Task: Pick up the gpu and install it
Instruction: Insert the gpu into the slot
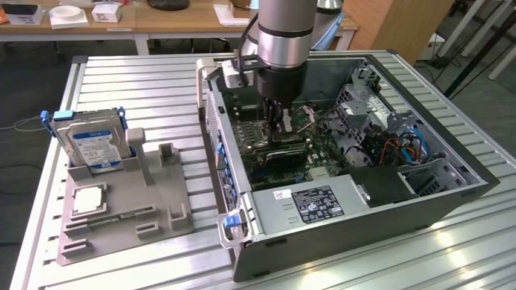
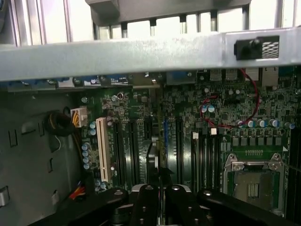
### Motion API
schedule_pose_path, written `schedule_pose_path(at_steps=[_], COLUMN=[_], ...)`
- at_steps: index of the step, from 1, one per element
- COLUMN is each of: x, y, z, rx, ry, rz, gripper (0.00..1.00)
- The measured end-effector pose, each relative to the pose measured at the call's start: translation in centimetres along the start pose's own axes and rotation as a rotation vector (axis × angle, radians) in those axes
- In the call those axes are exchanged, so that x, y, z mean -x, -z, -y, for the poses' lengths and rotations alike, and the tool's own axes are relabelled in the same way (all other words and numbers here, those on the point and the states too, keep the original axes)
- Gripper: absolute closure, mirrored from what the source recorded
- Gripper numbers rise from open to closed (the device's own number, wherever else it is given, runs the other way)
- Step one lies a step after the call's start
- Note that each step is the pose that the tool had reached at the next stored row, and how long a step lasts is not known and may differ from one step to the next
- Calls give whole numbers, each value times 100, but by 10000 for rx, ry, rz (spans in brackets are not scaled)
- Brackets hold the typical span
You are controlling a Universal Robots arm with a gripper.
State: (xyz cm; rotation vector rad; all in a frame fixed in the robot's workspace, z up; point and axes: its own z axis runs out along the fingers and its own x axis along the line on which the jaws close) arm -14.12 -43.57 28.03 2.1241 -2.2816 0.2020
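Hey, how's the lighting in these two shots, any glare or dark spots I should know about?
Exterior view: even room light, with bright reflections on the ribbed metal table and deep shadow inside the computer case near the power supply. Wrist view: the case's metal rail is washed out, the motherboard below sits dim, and the gripper is dark.

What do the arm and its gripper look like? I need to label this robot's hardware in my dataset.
The arm is a thick cylinder of silver-grey metal, ending in a black wrist section with a white box mounted at its side. The gripper is black, with narrow dark fingers whose rounded tops show bolt heads.
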Motion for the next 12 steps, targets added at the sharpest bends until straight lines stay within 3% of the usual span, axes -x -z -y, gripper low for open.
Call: schedule_pose_path(at_steps=[6, 12], x=[7, 7], y=[-7, -7], z=[92, 92], rx=[-1, 0], ry=[1, 0], rz=[2, 1], gripper=[85, 85])
